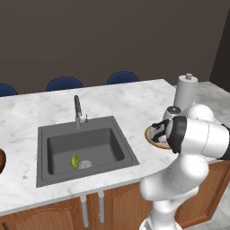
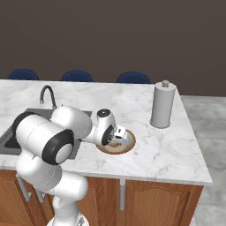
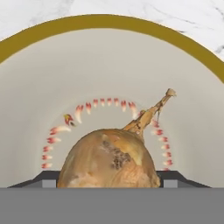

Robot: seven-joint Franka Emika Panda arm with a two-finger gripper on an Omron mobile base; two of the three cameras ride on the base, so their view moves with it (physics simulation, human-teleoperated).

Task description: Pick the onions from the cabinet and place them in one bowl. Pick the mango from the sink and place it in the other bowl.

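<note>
The tan onion (image 3: 109,157), with a thin dry stem, sits between my gripper's (image 3: 109,180) fingertips (image 3: 43,179), right over the inside of the shallow light tan bowl (image 3: 105,19). This bowl (image 2: 129,143) rests on the marble counter right of the sink (image 1: 58,130), with the gripper (image 2: 117,137) low in it. The gripper (image 1: 158,134) is shut on the onion. The yellow-green mango (image 1: 75,161) lies on the sink floor beside the drain. The dark reddish-brown bowl (image 1: 1,161) peeks in at the left edge. The cabinet is below the counter's front edge.
A grey paper towel holder (image 1: 186,92) stands behind the tan bowl, near the counter's right end. A dark faucet (image 1: 77,110) rises behind the sink. Blue chair backs (image 1: 64,83) line the far side of the counter. Wooden cupboards run below the front edge.
</note>
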